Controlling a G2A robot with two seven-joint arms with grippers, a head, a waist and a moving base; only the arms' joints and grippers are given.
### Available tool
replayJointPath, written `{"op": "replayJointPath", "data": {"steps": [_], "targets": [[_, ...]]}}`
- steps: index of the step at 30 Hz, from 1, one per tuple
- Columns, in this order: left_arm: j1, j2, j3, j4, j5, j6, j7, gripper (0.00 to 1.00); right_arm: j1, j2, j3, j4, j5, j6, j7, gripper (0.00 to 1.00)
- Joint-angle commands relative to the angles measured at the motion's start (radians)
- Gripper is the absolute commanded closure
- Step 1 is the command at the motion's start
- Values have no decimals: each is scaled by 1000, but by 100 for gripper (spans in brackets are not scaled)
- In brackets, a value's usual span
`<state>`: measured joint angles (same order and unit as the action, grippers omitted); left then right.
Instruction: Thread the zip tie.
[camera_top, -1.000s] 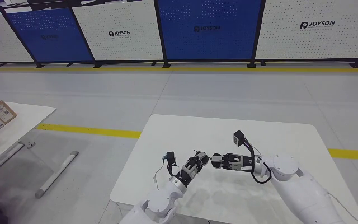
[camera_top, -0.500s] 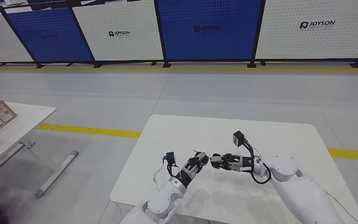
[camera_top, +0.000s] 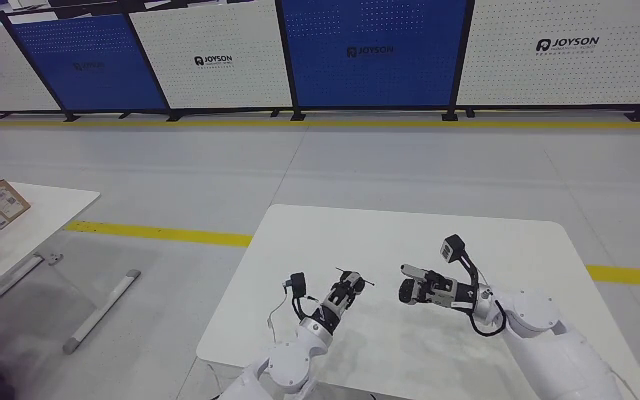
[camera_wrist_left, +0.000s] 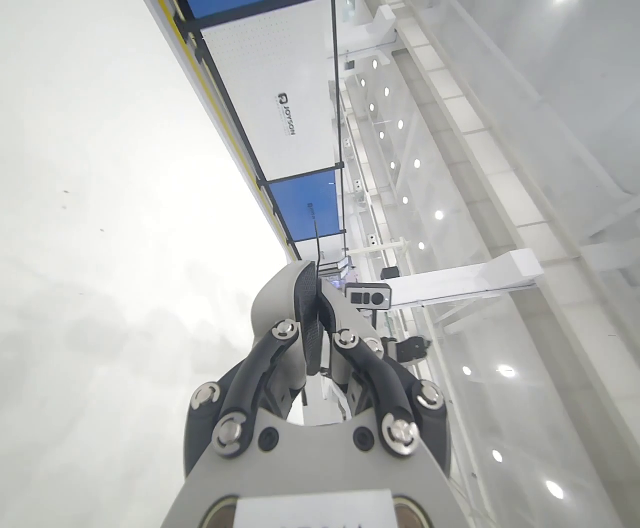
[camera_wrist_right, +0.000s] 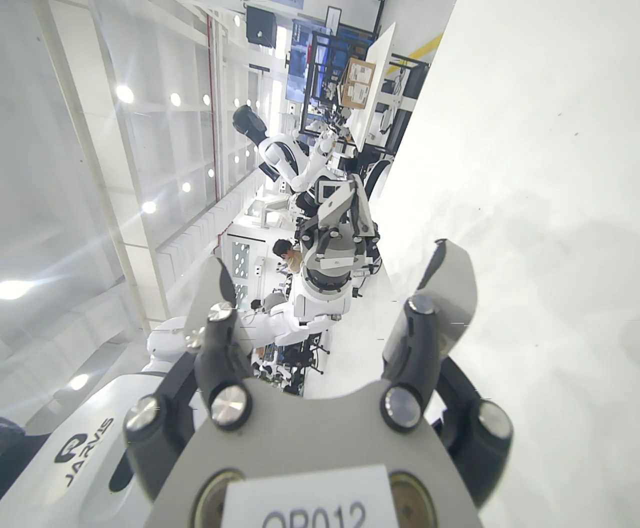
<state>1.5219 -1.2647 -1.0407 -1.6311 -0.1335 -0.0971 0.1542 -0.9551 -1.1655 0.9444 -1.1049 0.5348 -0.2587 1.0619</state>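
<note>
A thin black zip tie (camera_top: 357, 278) sits pinched in my left gripper (camera_top: 350, 289), low over the front part of the white table (camera_top: 420, 235). In the left wrist view the left gripper (camera_wrist_left: 316, 281) is shut on the zip tie (camera_wrist_left: 317, 245), whose tail sticks out past the fingertips. My right gripper (camera_top: 407, 283) stands a short way to the right, apart from the tie and open with nothing in it. In the right wrist view its spread fingers (camera_wrist_right: 445, 270) frame the left gripper (camera_wrist_right: 335, 235) farther off.
The table's left edge (camera_top: 235, 290) and front edge lie close to the left arm. A second white table with a cardboard box (camera_top: 10, 203) stands at the far left. Blue and white panels (camera_top: 370, 50) line the back wall.
The two grippers were together at the tie. The right gripper has opened and drawn back to the right. The left gripper has shifted slightly left, keeping the zip tie.
</note>
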Motion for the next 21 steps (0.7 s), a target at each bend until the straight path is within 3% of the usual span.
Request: {"op": "replayJointPath", "data": {"steps": [1, 11, 16, 18, 21], "targets": [[0, -2, 7, 1, 6, 6, 12, 100, -1, 0, 1, -1, 0, -1, -1, 0], [-1, -1, 7, 3, 6, 12, -1, 100, -1, 0, 1, -1, 0, -1, -1, 0], [2, 21, -73, -34, 12, 77, -160, 100, -1, 0, 1, -1, 0, -1, -1, 0], [16, 37, -115, -59, 42, 114, -267, 100, -1, 0, 1, -1, 0, -1, -1, 0], [41, 57, -156, -83, 100, 135, -397, 100, -1, 0, 1, -1, 0, -1, -1, 0]]}}
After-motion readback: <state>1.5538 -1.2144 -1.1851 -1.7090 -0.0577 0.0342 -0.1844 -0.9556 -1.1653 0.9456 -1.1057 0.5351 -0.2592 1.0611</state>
